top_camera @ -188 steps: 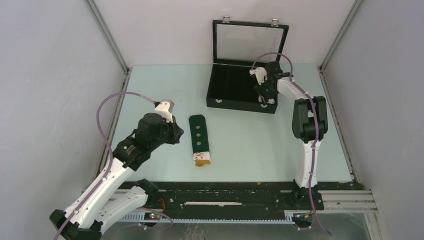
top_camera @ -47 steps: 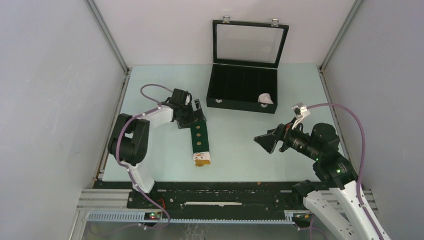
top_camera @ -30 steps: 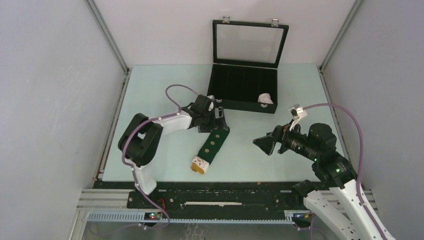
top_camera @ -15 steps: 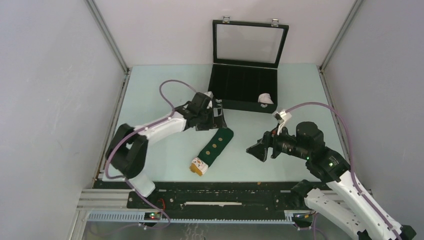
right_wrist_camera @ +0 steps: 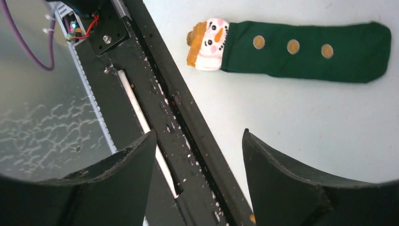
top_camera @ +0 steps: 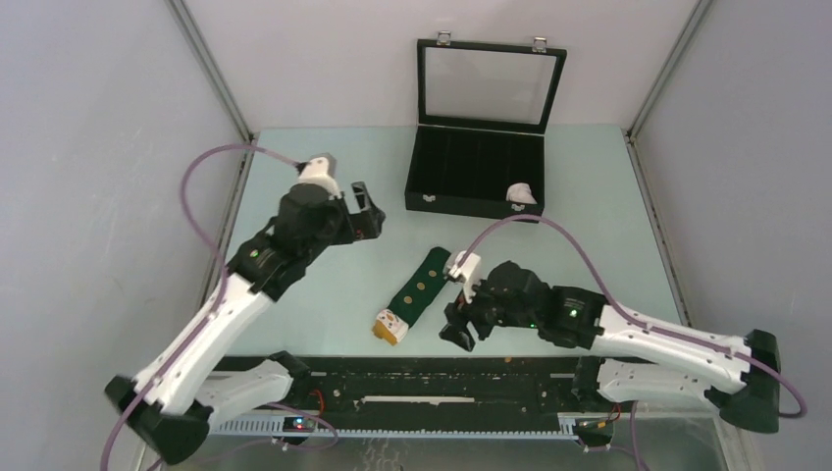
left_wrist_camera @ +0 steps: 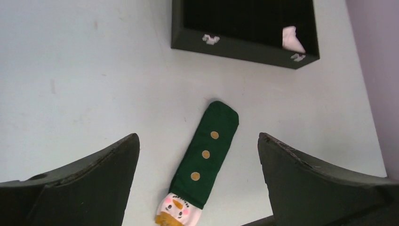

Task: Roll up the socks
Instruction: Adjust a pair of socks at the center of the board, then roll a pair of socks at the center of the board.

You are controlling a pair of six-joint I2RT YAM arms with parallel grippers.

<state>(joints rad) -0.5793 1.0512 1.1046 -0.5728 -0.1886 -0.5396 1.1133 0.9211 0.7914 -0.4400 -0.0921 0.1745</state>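
Socks lying well apart, at different stages. Dark green sock (top_camera: 416,294) with tan dots stretching flat and unrolled at the lower centre of the overhead frame, slanting from upper right down to lower left, snowman end pointing toward the bottom edge, being touched by neither tool. White sock (top_camera: 521,192) sitting bunched in the right end of the black case (top_camera: 471,208) at the upper centre, too small for telling how tightly rolled. Judging from that: one sock probably finished and stowed, the green one remaining entirely to be rolled and put away.

Left tool (top_camera: 368,211) hanging spread wide and empty toward the upper left of the green sock, well apart from it. Right tool (top_camera: 458,329) hovering near the right of that sock's lower half, fingers apart, pinching nothing, looking down on the sock and the black rail (right_wrist_camera: 155,94) along the near edge.

Desk (top_camera: 314,167) showing pale green, smooth and faintly marked, probably letting fabric slide during rolling. Lid (top_camera: 491,83) of the case standing upright with a clear pane. Plain grey walls (top_camera: 98,147) and metal posts (top_camera: 211,69) closing in the space on three sides.
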